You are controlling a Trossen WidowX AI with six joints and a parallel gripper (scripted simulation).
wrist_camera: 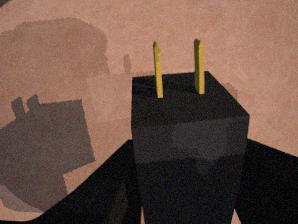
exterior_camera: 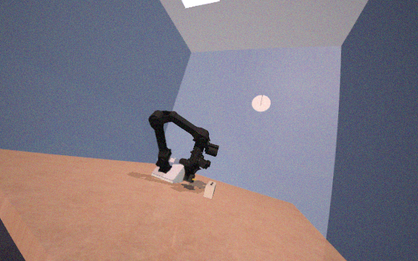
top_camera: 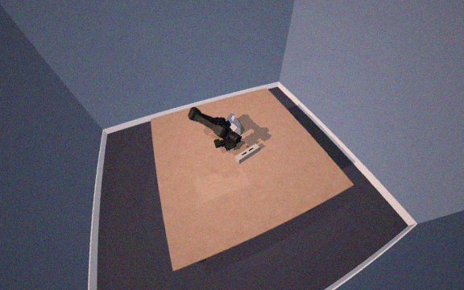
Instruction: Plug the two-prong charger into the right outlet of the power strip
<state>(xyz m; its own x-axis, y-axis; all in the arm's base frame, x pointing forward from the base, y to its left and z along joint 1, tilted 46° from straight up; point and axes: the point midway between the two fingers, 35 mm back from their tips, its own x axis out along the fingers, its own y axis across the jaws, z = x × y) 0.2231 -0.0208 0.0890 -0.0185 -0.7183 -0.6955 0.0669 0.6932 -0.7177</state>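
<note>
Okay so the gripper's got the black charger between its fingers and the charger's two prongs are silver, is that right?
Not quite: the prongs are yellow, not silver, as the wrist view shows. The gripper does have the black charger between its fingers.

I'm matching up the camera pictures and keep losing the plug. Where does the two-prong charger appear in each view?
Top: not distinguishable; the dark arm covers that area.
Exterior: small, below center, at the arm's lower end, the charger showing black.
Wrist: large, center to lower right, prongs up.
Shared landmark: the tan tabletop.
</note>
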